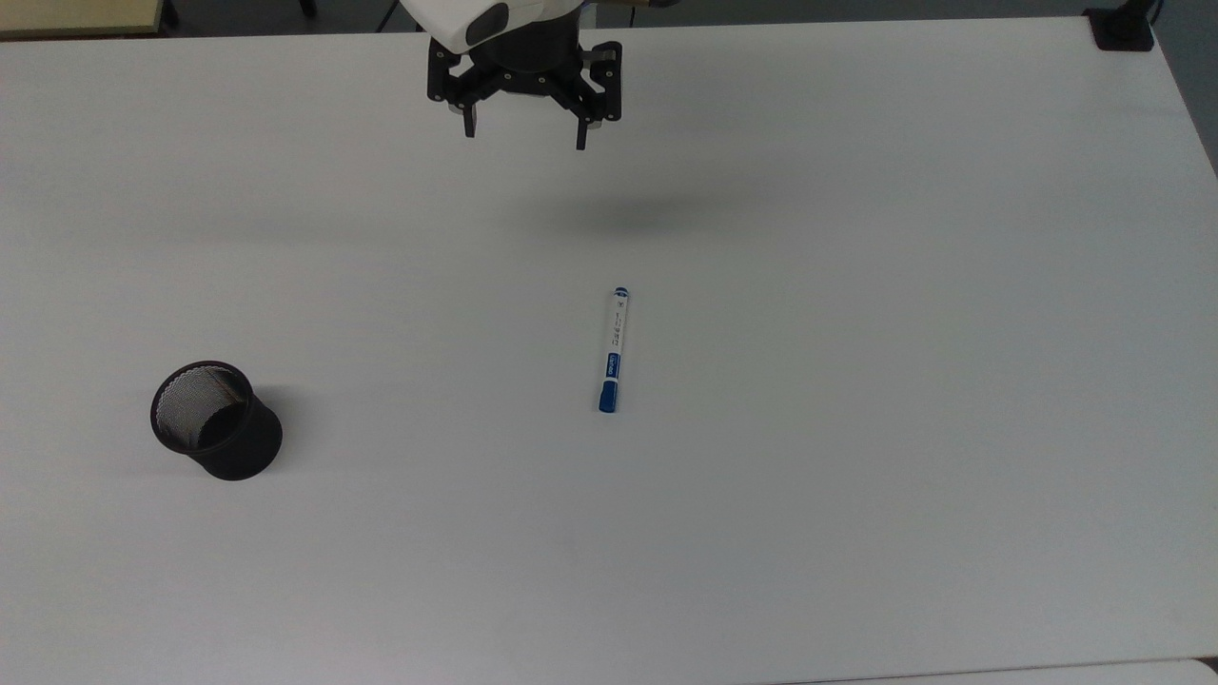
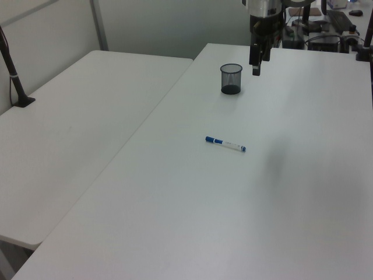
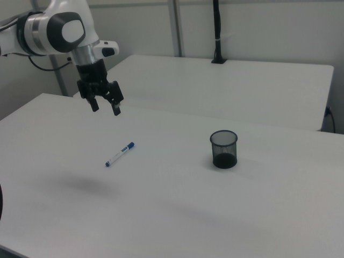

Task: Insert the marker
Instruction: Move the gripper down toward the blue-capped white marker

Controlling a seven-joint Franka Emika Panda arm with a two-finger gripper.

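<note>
Marker lies flat on the white table, near the middle of the top view, its long axis running roughly from 12 to 6 o'clock there, with the blue cap at the 6 o'clock end and the small blue tip at the 12 o'clock end. A blue label band sits just above the cap on the white barrel. In the left view the marker lies nearly crosswise, cap toward 9 o'clock; in the right view the marker slants with its cap toward 1 o'clock.

A black mesh cup stands upright on the table, well apart from the marker, at about 8 o'clock from it in the top view. It also shows in the left view and the right view.

Up in the air, the gripper hangs clear of the table at about 11 o'clock from the marker in the top view, its two fingers spread apart and holding nothing. The right view shows the gripper pointing downward, above and at 11 o'clock from the marker. A soft shadow falls on the table between gripper and marker in the top view.
</note>
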